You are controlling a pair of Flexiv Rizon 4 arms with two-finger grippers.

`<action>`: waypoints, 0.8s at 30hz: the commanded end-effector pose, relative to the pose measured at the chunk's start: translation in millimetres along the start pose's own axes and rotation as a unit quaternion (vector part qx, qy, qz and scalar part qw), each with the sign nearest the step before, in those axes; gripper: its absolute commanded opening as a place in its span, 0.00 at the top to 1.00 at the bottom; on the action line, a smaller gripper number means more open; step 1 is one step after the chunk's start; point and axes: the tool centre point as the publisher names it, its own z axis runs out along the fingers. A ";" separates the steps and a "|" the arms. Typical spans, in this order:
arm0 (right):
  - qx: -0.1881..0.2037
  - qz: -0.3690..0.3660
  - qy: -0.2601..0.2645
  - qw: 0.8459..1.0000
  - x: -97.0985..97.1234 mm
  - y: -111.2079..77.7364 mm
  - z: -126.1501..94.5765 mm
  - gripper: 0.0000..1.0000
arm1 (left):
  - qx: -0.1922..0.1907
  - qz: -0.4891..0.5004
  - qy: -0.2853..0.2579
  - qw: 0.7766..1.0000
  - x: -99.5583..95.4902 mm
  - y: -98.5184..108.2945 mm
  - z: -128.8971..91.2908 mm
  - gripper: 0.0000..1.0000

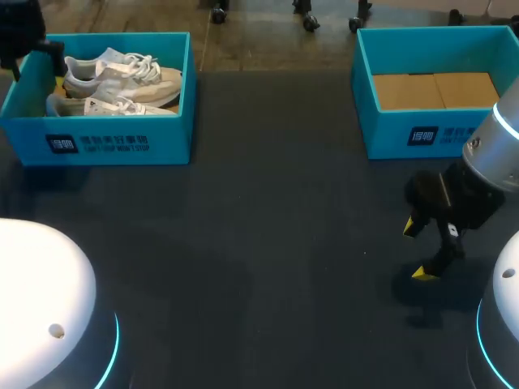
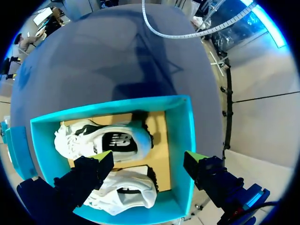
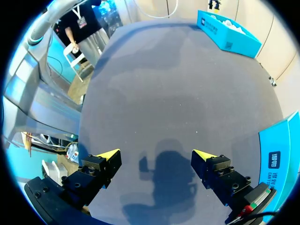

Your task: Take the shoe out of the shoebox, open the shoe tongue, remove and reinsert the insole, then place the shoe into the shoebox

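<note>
Right gripper (image 1: 417,250), lower right, hangs over the dark table (image 1: 268,243), fingers apart. Left gripper (image 2: 149,157), cut off at upper left, is spread above the blue shoebox (image 1: 122,144) holding two white sneakers (image 1: 122,77), one half-hidden by its wall.

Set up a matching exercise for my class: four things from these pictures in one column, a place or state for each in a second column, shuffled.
Column one
1. shoes
2. left gripper
3. right gripper
4. right box

Column two
A. only brown cardboard inside
B. open, above bare table
C. lying in the left box
D. open, above the shoes

Pairs: 1-C, 2-D, 3-B, 4-A
</note>
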 end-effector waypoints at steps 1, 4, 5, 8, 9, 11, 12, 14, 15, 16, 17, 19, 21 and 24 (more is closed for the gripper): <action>0.001 0.000 -0.001 1.000 0.7 0.4 0.4 0.00 | -0.003 0.001 -0.001 1.000 0.9 -1.7 0.0 0.00; 0.001 0.000 -0.001 1.000 0.7 0.4 0.4 0.00 | -0.003 0.001 -0.001 1.000 0.9 -1.7 0.0 0.00; 0.001 0.000 -0.001 1.000 0.7 0.4 0.4 0.00 | -0.003 0.001 -0.001 1.000 0.9 -1.7 0.0 0.00; 0.001 0.000 -0.001 1.000 0.7 0.4 0.4 0.00 | -0.003 0.001 -0.001 1.000 0.9 -1.7 0.0 0.00; 0.001 0.000 -0.001 1.000 0.7 0.4 0.4 0.00 | -0.003 0.001 -0.001 1.000 0.9 -1.7 0.0 0.00; 0.001 0.000 -0.001 1.000 0.7 0.4 0.4 0.00 | -0.004 -0.018 0.005 1.000 -1.0 2.9 9.3 0.00; 0.001 0.000 -0.001 1.000 0.7 0.4 0.4 0.00 | 0.005 -0.010 0.001 1.000 -1.2 4.4 13.0 0.00; 0.001 0.000 -0.001 1.000 0.7 0.4 0.4 0.00 | 0.006 -0.014 -0.002 1.000 -1.0 7.1 18.8 0.00; 0.001 0.000 -0.001 1.000 0.7 0.4 0.4 0.00 | 0.009 -0.010 -0.006 1.000 -0.7 7.7 20.9 0.00; 0.001 0.000 -0.001 1.000 0.7 0.4 0.4 0.00 | 0.012 -0.008 -0.009 1.000 -0.5 8.4 23.0 0.00; 0.001 0.000 -0.001 1.000 0.7 0.4 0.4 0.00 | 0.008 0.000 -0.013 1.000 -0.5 8.0 25.1 0.00; 0.001 0.000 -0.001 1.000 0.7 0.4 0.4 0.00 | 0.012 -0.002 -0.014 1.000 -1.2 7.9 28.7 0.00; 0.001 0.000 -0.001 1.000 0.7 0.4 0.4 0.00 | 0.015 -0.001 -0.013 1.000 -1.7 7.4 32.1 0.00; 0.001 0.000 -0.001 1.000 0.7 0.4 0.4 0.00 | 0.016 -0.001 -0.012 1.000 -1.1 6.7 37.0 0.00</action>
